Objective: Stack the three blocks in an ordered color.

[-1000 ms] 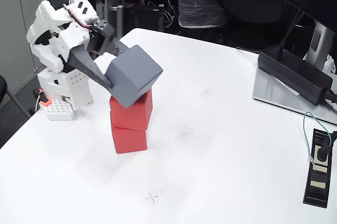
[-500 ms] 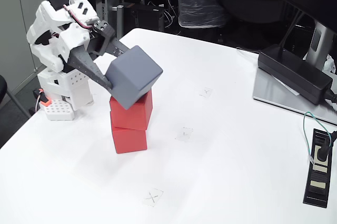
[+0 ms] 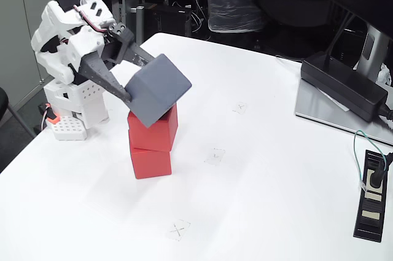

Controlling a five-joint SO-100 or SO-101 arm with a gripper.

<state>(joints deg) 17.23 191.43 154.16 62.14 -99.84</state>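
Note:
Two red blocks stand stacked on the white table, the lower red block point(image 3: 150, 162) under the upper red block point(image 3: 153, 131), which is turned slightly. The slate grey block point(image 3: 158, 89) rests tilted on top of the upper red block. My gripper point(image 3: 136, 83) comes in from the left with its dark fingers point(image 3: 104, 77) on either side of the grey block, shut on it. The fingertips are partly hidden behind the grey block.
The arm's white base point(image 3: 73, 98) stands at the table's left edge. A black box point(image 3: 344, 83) on a grey pad lies at the right, and a black power strip point(image 3: 371, 196) with a green cable at the right edge. Small X marks point(image 3: 178, 230) dot the table.
The grey block has tipped a little further and shifted slightly right on the stack; the gripper barely moved.

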